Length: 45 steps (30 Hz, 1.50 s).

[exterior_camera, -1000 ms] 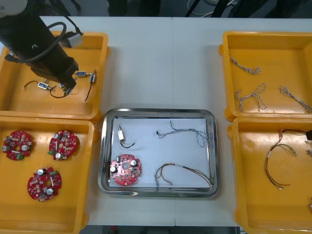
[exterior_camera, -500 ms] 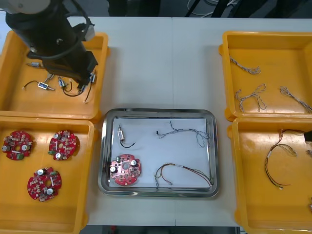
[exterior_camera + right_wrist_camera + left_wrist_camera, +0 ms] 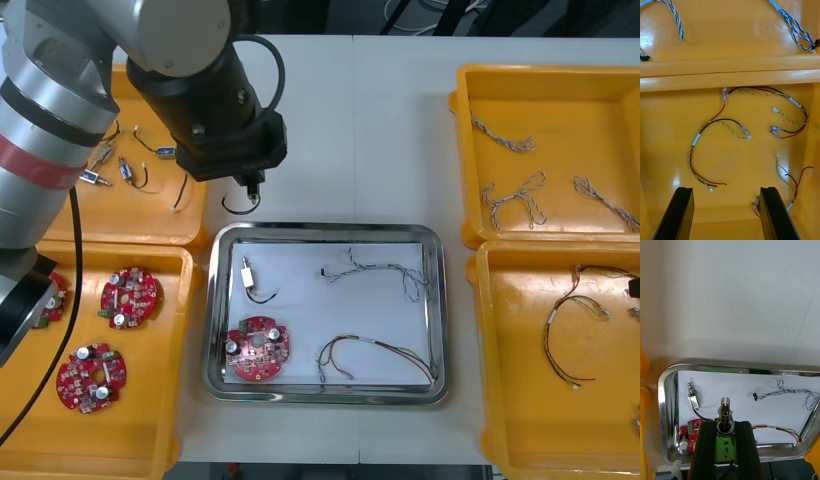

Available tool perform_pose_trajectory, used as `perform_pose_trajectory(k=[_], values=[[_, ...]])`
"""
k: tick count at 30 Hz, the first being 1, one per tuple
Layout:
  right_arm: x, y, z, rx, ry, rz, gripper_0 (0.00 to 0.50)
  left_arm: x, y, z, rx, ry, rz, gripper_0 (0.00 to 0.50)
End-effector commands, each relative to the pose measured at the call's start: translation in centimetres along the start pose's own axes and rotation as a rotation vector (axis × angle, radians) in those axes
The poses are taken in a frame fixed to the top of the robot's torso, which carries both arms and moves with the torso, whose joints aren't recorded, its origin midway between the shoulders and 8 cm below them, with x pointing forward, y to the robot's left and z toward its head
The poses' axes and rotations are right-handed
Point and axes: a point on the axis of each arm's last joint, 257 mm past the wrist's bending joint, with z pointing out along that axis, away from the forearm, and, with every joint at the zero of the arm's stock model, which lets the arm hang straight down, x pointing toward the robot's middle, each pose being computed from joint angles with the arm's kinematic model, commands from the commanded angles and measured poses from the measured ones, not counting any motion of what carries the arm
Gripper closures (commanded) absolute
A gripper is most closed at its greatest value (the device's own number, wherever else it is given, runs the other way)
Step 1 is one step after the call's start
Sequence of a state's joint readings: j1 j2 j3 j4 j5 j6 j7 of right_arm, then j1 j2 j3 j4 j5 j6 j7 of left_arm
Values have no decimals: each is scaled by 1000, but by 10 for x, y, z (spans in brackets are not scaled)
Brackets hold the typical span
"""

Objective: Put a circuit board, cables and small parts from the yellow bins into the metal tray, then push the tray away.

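The left gripper [image 3: 252, 182] is pinched on a small metal part [image 3: 725, 410], its black wire [image 3: 237, 208] dangling, the tray [image 3: 325, 231] just ahead of it. Let go too soon, the part could land on the rim. The right gripper [image 3: 725, 191] hangs spread wide over a cable bin [image 3: 670, 123].

A small electronics assembly workshop or robotics lab is indicated: a plain light bench [image 3: 350, 120] is laid out with four yellow plastic bins [image 3: 540, 70], in which stock is kept sorted by kind. Round red circuit boards [image 3: 130, 297] are held in one, small metal parts [image 3: 92, 178] in another, and twisted blue and white cables [image 3: 515, 200] and red and yellow cables [image 3: 570, 330] in the other two. One item of each kind is gathered in a shiny metal tray with a white inside [image 3: 325, 230] set between the bins, and a large silver and black robot arm [image 3: 210, 100] is seen reaching over the bench.
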<state>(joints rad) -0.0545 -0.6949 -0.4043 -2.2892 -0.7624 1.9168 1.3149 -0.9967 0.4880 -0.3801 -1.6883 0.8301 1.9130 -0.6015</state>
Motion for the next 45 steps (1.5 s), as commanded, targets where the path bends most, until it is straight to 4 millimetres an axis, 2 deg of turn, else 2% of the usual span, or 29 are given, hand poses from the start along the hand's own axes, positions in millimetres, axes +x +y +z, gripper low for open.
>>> perform_pose_trajectory(k=[1, 8, 14, 23, 32, 45], values=[[2, 1, -6, -4, -16, 3, 0, 23, -17, 14, -22, -36, 72, 500], [2, 2, -6, -9, -15, 2, 0, 51, -12, 55, -14, -65, 68, 500], [3, 3, -6, -14, -12, 0, 0, 66, -5, 82, -20, -78, 65, 500], [2, 4, -7, -14, -16, -6, 0, 78, 3, 109, -8, -89, 42, 500], [2, 6, -7, -20, -16, -4, 0, 80, 8, 124, -28, -115, 50, 500], [3, 5, -7, -17, -16, -4, 0, 77, 11, 131, -26, -123, 43, 500]])
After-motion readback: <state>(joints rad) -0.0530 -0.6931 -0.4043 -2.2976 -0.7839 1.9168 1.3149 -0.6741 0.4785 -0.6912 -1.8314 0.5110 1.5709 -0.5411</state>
